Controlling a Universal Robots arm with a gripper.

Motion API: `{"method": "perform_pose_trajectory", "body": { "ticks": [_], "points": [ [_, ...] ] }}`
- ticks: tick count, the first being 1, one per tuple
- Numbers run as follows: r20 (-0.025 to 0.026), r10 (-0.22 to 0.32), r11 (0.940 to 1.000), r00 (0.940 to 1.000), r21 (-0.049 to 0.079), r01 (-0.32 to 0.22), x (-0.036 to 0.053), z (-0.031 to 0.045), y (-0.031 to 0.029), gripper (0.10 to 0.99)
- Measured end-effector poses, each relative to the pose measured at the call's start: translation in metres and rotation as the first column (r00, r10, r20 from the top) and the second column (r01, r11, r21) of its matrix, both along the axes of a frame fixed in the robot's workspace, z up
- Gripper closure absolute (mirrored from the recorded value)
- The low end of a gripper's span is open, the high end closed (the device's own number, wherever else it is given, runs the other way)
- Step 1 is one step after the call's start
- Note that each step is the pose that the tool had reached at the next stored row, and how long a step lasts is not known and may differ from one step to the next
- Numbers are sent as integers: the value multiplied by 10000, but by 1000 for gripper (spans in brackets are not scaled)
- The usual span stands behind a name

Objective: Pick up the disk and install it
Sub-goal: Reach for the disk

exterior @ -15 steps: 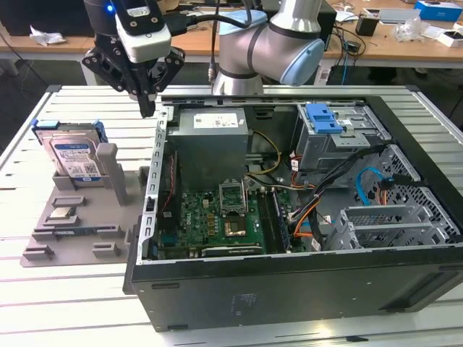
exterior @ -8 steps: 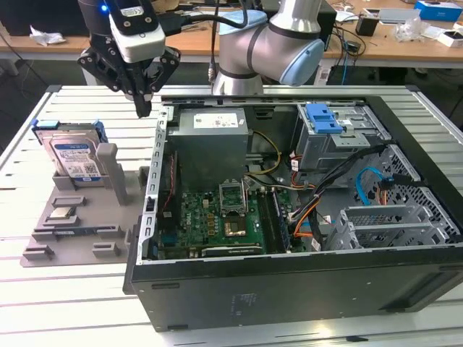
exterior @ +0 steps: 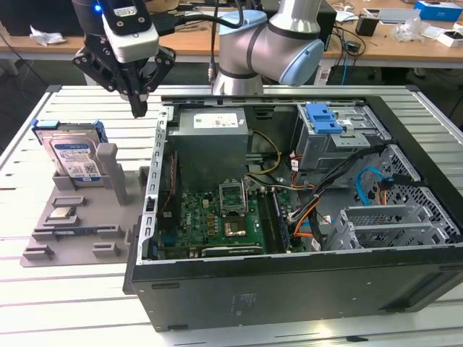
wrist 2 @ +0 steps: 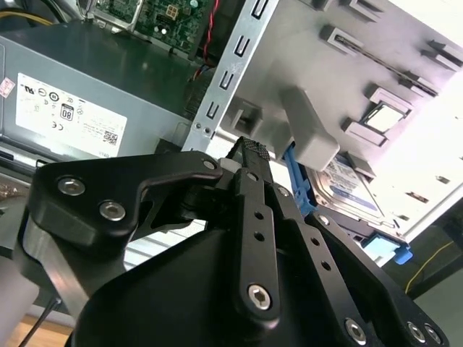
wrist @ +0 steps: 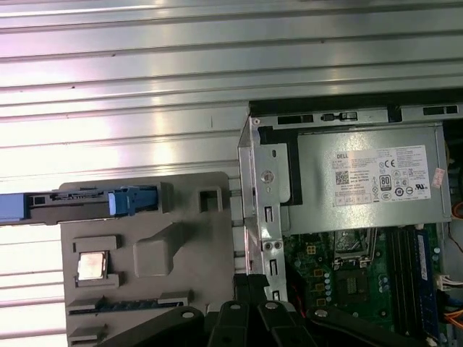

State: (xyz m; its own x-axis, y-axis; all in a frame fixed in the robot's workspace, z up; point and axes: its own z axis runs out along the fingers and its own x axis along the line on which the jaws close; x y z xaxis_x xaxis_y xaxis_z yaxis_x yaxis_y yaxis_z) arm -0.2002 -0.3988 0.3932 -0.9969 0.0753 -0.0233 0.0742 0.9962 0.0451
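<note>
The disk (exterior: 72, 155) is a silver hard drive with a white-and-blue label in a blue carrier frame. It leans upright in a slot at the back of the grey holder tray (exterior: 79, 217), at the exterior view's left. In the second wrist view the disk (wrist 2: 349, 182) sits behind a grey post, and in the first wrist view the disk (wrist: 87, 203) is edge-on. My gripper (exterior: 137, 108) hangs above the table between the disk and the case wall, shut on nothing. Its black fingers (wrist 2: 253, 152) press together.
The open computer case (exterior: 289, 289) lies on its side beside the tray, with a power supply (exterior: 211, 134), a motherboard (exterior: 217, 217) and a drive cage holding a bare blue bracket (exterior: 323, 118). A chip (exterior: 64, 212) and a memory stick rest on the tray. Slatted aluminium table (wrist: 145, 58) lies below.
</note>
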Motion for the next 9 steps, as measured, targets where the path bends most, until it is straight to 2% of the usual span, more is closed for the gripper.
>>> {"method": "perform_pose_trajectory", "body": {
  "ticks": [9],
  "points": [
    [0,0,10000,10000,0,0,-83,-1,0,980]
  ]
}}
